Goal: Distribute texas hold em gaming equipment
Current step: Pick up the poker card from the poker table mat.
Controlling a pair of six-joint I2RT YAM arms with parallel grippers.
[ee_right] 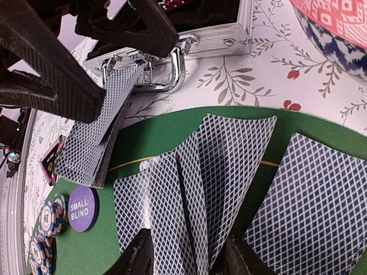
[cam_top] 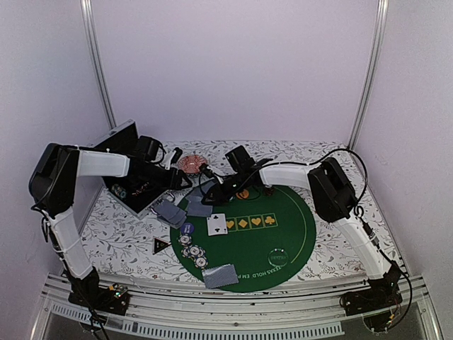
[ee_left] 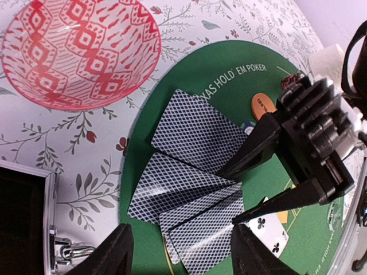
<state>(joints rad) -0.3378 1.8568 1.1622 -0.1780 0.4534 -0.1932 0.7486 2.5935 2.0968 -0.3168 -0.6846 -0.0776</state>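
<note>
Several grey-blue backed playing cards (ee_left: 189, 195) lie fanned on the far left of the green poker mat (cam_top: 283, 241), with one more card (ee_left: 198, 132) beside them. My right gripper (ee_right: 188, 258) is open and straddles the fan (ee_right: 189, 189), one finger (ee_left: 252, 149) on each side. My left gripper (ee_left: 183, 255) is open and empty, hovering over the same cards. A deck (ee_right: 86, 149) lies at the mat's left edge. A purple small-blind disc (ee_right: 80, 207) and striped chips (cam_top: 192, 249) sit near it. An orange button disc (ee_left: 261, 106) lies behind the right gripper.
A pink patterned dish (ee_left: 80, 51) stands at the back of the table. An open metal case (ee_right: 172, 46) stands to the left. A face-up clubs card (cam_top: 217, 224), two cards at the mat's front (cam_top: 221, 275) and a clear disc (cam_top: 278, 258) lie on the mat.
</note>
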